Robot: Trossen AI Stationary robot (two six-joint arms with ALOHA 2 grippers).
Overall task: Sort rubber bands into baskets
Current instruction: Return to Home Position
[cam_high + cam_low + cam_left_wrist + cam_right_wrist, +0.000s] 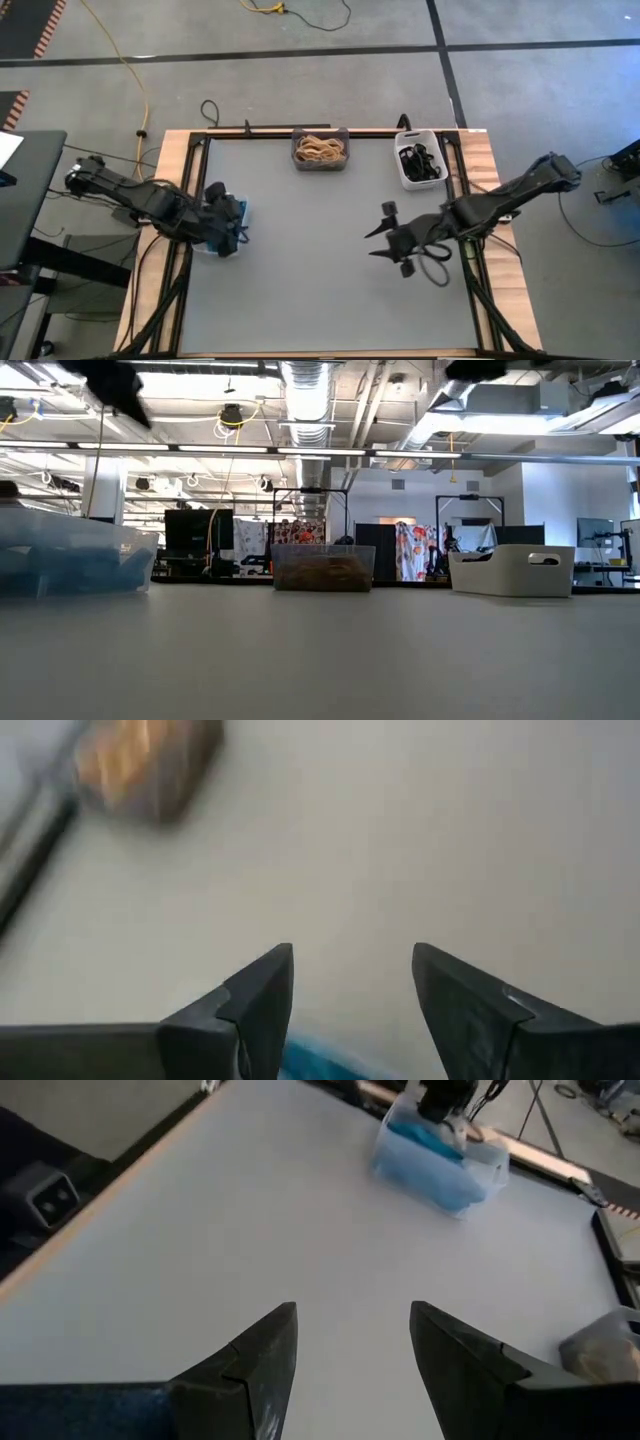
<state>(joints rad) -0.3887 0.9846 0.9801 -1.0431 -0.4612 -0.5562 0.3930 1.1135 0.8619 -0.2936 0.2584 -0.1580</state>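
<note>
Pale grey tabletop [320, 270]. Upper centre: dark grey plastic basket [320, 165], tan rubber bands [320, 148]. Upper right: white plastic basket [403, 172], black bands [420, 160]. Left: clear plastic basket [135, 550], blue bands [70, 570], my black left claw [352, 955].

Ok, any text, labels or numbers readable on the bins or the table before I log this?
None readable.
The clear bin, dark grey bin and white bin show no label or print.
The hanging cloths in the room behind are too small to tell any lettering.

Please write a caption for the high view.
Left tool over the clear bin, right tool above the table, both open.
</note>
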